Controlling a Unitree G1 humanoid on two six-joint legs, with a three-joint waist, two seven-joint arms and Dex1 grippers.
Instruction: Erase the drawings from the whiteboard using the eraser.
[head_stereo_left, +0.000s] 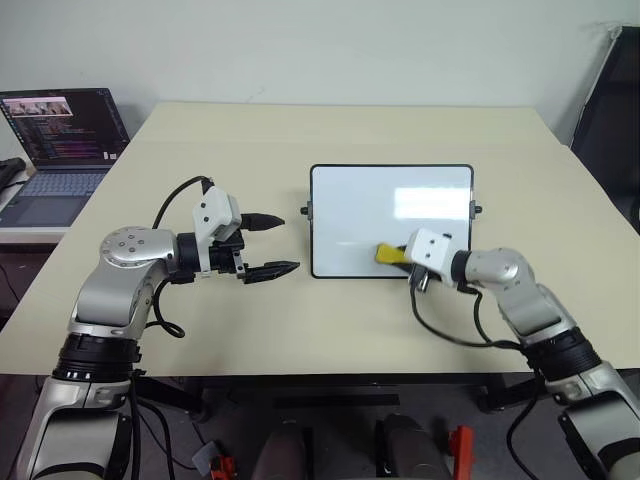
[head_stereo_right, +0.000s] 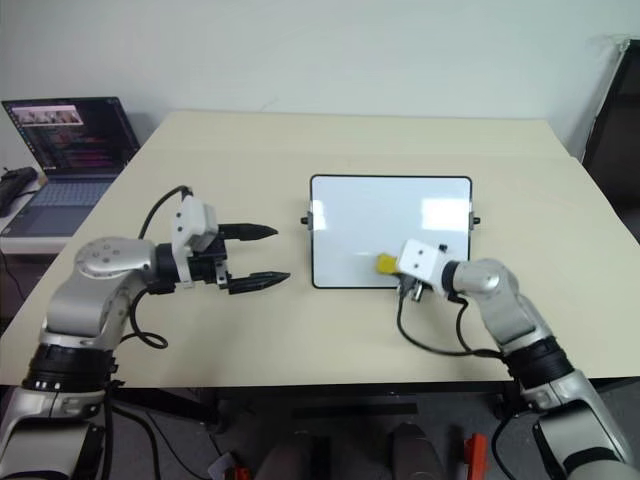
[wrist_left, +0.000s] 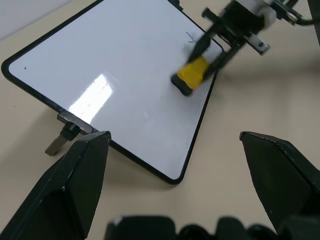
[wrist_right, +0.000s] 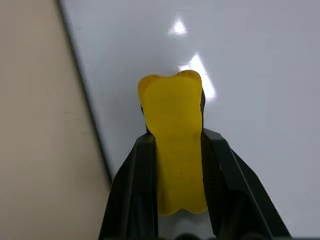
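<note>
Eraser (head_stereo_left: 388, 253) sits at 6 o'clock edge of whiteboard (head_stereo_left: 350, 200), pinched tight in right gripper (wrist_right: 175, 165), nose angled down for wiping. Drawings mostly hard to spot, faint blue squiggle (wrist_left: 190, 36) just beyond eraser. Left gripper (head_stereo_left: 273, 243) hangs wide open at 9 o'clock, holding nothing, probably just staying clear.

My arms: silver-grey rounded metal housings, black ribbed bands at the joints, round screw holes on the left shoulder cap. Each wrist carries a white boxy head. Black cables loop loose from both forearms. My left gripper (head_stereo_left: 271, 243): two black tapered fingers with pointed tips. My right gripper (wrist_right: 175, 145): black fingers, flat inner faces.
</note>
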